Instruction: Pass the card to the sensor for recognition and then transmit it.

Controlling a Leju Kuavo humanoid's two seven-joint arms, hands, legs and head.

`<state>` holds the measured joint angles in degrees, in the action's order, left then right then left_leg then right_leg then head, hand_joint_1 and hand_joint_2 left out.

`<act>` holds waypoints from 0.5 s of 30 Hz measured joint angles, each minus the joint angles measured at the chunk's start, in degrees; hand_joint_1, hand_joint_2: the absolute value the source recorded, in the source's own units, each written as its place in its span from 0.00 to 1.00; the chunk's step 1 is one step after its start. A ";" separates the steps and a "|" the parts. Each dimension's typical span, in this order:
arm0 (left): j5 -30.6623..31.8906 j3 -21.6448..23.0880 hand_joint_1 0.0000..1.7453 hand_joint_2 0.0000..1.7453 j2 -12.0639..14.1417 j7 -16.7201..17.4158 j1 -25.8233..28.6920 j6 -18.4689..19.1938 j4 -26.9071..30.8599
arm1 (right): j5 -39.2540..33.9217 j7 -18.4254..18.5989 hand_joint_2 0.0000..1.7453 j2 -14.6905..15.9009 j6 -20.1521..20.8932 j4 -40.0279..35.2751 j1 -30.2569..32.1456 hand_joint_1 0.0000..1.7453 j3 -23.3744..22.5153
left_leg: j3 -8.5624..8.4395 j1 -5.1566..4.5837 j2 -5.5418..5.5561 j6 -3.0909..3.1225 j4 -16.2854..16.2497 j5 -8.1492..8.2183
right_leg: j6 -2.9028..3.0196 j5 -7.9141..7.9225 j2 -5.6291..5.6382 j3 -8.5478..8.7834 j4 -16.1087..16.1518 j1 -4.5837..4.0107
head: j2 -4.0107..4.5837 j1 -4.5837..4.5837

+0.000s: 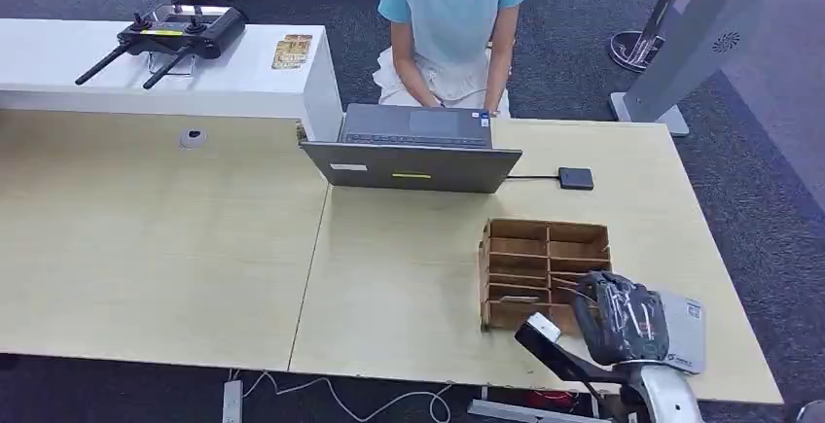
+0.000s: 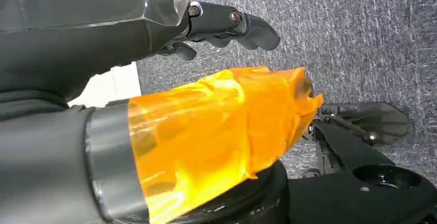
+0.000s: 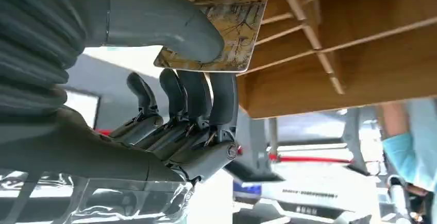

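Note:
My right hand (image 1: 623,318) is at the near right corner of the wooden slotted card box (image 1: 545,272) on the table. In the right wrist view this hand (image 3: 196,105) pinches a patterned card (image 3: 234,26) between its thumb and fingers, right against the box's dividers (image 3: 309,28). The small black sensor (image 1: 576,178) lies further back on the table, cabled to the laptop (image 1: 413,151). My left hand (image 2: 170,33) hangs over the grey carpet, its thumb wrapped in orange film and its dark fingers (image 2: 242,26) apart from the thumb, holding nothing.
A person (image 1: 452,15) sits behind the laptop, facing me. A white leaflet (image 1: 686,331) lies under my right hand. On the white counter (image 1: 97,63) at the back left sit a controller with antennas (image 1: 180,34) and another card (image 1: 292,51).

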<state>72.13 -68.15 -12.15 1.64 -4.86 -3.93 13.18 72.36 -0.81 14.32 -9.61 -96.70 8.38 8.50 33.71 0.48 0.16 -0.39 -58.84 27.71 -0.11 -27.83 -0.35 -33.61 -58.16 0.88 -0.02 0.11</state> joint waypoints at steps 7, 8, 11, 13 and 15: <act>-0.07 -0.04 0.00 0.00 0.07 -0.18 0.00 0.33 0.00 | -10.71 -6.29 1.00 1.31 2.03 -2.99 0.47 0.82 -1.75 | 0.00 0.00 0.00 0.00 0.00 0.00 | 0.00 0.00 0.00 0.00 0.00 0.00 | 0.02 0.00; -0.07 -0.04 0.00 0.00 0.09 -0.20 0.00 0.33 0.00 | -12.50 -7.29 1.00 1.66 2.43 -3.52 0.55 0.82 -2.08 | 0.00 0.00 0.00 0.00 0.00 0.00 | 0.00 0.00 0.00 0.00 0.00 0.00 | 0.02 0.00; -0.15 -0.09 0.00 0.00 0.15 -0.48 0.01 0.35 0.00 | -16.23 -9.41 1.00 2.97 3.56 -5.20 0.65 0.83 -3.23 | 0.00 0.00 0.00 0.00 0.00 0.00 | 0.00 0.00 0.00 0.00 0.00 0.01 | 0.00 -0.02; -0.15 -0.09 0.00 0.00 0.20 -0.61 -0.02 0.37 0.00 | -17.00 -9.85 1.00 3.54 3.84 -5.92 0.67 0.81 -3.87 | 0.00 0.00 0.00 0.00 0.00 0.00 | 0.00 0.00 0.00 0.00 0.00 0.01 | 0.02 0.00; -0.15 -0.09 0.00 0.00 0.24 -0.66 -0.01 0.39 0.00 | -17.74 -10.51 1.00 4.02 3.89 -6.53 0.65 0.83 -4.37 | 0.00 0.00 0.00 0.00 0.00 0.00 | 0.00 0.00 0.00 0.00 0.00 0.00 | 0.00 -0.02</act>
<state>71.97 -68.24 -11.91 0.98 -4.87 -3.54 13.18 54.62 -11.32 18.34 -5.73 -103.23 9.04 4.13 33.71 0.47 0.16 -0.39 -58.84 27.71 -0.11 -27.82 -0.35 -33.61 -58.16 0.88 -0.02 0.09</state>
